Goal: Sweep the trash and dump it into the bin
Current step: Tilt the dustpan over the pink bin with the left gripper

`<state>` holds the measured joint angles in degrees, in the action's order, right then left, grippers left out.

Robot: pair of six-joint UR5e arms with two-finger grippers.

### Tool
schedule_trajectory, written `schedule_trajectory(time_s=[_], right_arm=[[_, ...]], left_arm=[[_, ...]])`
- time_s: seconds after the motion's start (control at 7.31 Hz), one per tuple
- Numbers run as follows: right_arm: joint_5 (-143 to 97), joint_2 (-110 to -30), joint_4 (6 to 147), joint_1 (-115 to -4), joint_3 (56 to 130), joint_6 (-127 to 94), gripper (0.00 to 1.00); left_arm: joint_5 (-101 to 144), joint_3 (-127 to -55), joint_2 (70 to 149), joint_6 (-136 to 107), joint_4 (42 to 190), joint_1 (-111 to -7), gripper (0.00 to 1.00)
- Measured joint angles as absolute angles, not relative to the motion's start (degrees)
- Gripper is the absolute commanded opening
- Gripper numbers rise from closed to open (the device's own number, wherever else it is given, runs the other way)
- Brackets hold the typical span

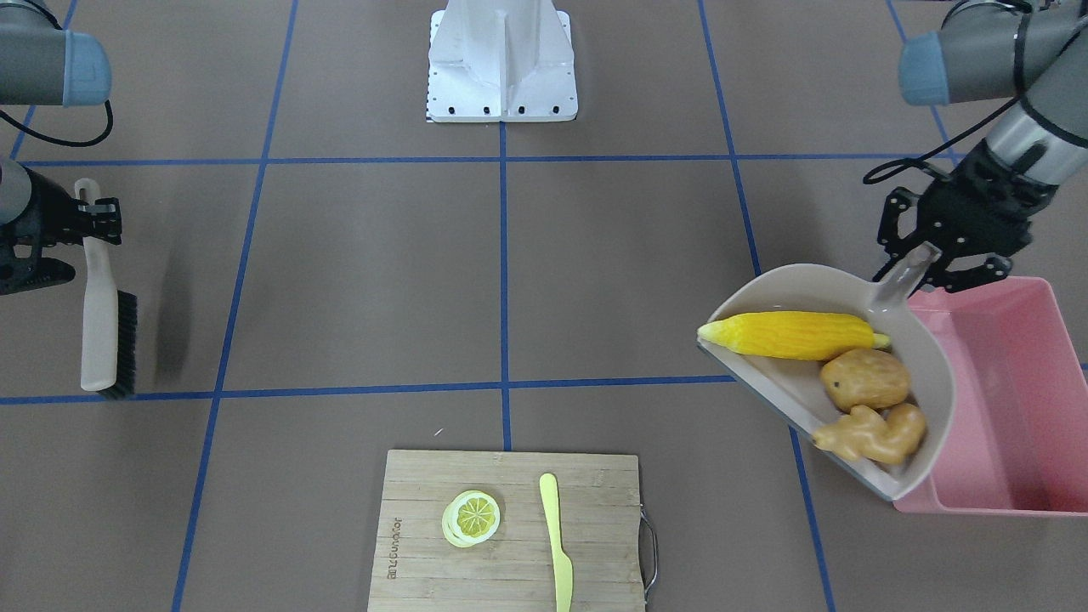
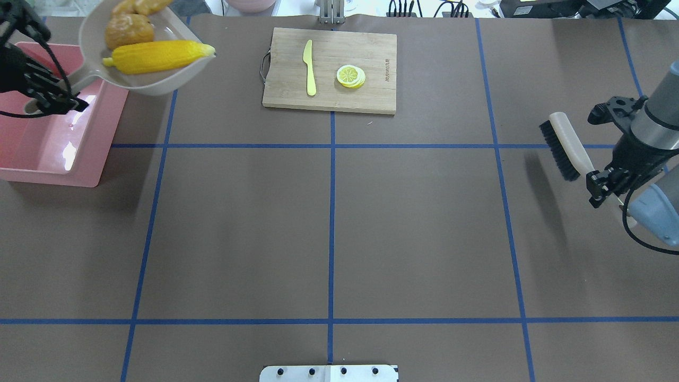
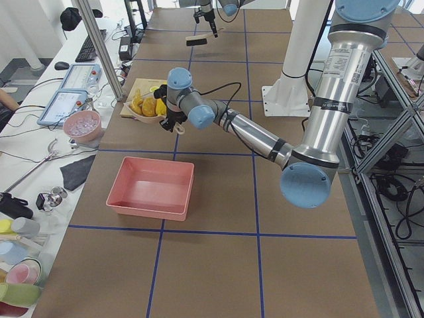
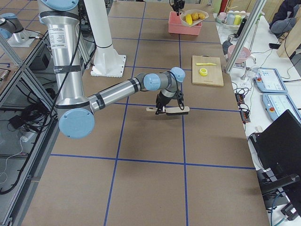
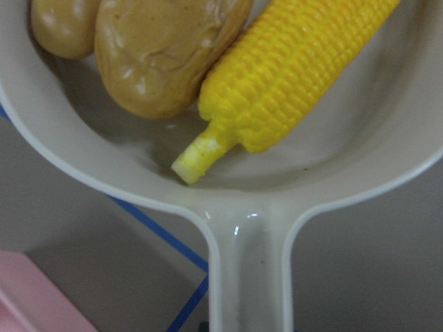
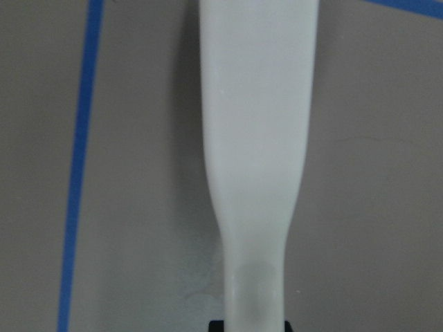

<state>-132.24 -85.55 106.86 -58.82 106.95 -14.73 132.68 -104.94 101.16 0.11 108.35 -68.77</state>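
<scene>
From the front, my left gripper [image 1: 926, 255] is clamped on the handle of a smooth beige dustpan [image 1: 765, 297], held tilted in the air near the glossy pink bin [image 1: 1011, 399]. I cannot tell whether it overhangs the bin's wall. In the pan lie the ribbed yellow corn [image 1: 795, 334], lumpy brown potato [image 1: 865, 379] and knobbly tan ginger [image 1: 875, 432]. My right gripper [image 1: 93, 219], half cut off by the frame, is closed on a pale brush [image 1: 100, 323] with black bristles. Overhead, the ginger is cropped at the top edge. My left wrist view crops the potato and ginger, and its frame edge hides my jaws. My right wrist view shows only the brush's plain handle.
</scene>
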Motion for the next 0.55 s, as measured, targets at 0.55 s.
schedule_trajectory(time_s=[0.55], right_arm=[[-131.45,-86.49,105.93,-59.39,104.99,-20.17,0.00]], left_arm=[[144.04,-97.19,95.62,9.50,108.22,-86.13,0.00]])
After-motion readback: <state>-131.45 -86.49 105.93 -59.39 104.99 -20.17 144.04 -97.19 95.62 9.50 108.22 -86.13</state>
